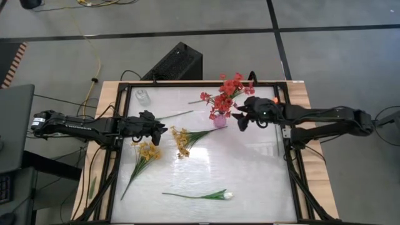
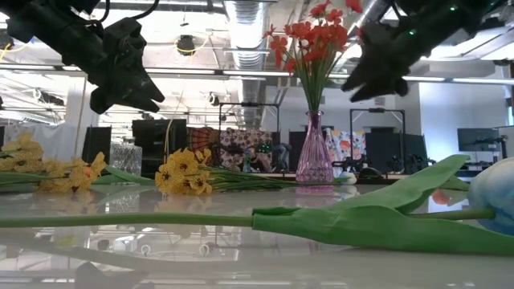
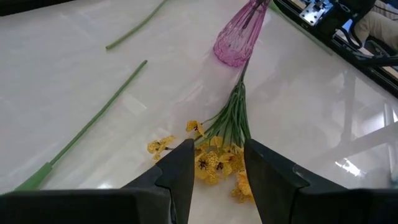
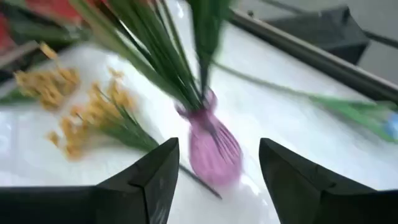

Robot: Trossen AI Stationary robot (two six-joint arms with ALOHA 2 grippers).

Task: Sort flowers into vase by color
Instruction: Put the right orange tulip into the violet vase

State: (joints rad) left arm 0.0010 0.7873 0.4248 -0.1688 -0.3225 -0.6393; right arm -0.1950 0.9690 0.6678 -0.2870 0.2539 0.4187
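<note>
A pink glass vase (image 1: 220, 120) stands upright on the white table and holds a bunch of red flowers (image 1: 229, 92) by their stems. My right gripper (image 1: 241, 120) hovers open just right of the vase; in its wrist view the vase (image 4: 214, 152) shows beyond its spread fingers. Two yellow sprays (image 1: 181, 141) (image 1: 149, 152) lie flat on the table. My left gripper (image 1: 160, 130) hangs open above them, and blooms (image 3: 214, 163) show below the gap. A white tulip (image 1: 226, 195) lies on its side near the front edge.
A small clear glass vase (image 1: 142, 95) stands at the far left corner. Loose green stems (image 1: 175, 115) (image 1: 199, 100) lie on the far half. A black frame (image 1: 289, 150) borders the table. Bare white surface (image 1: 250, 169) spreads across the near right.
</note>
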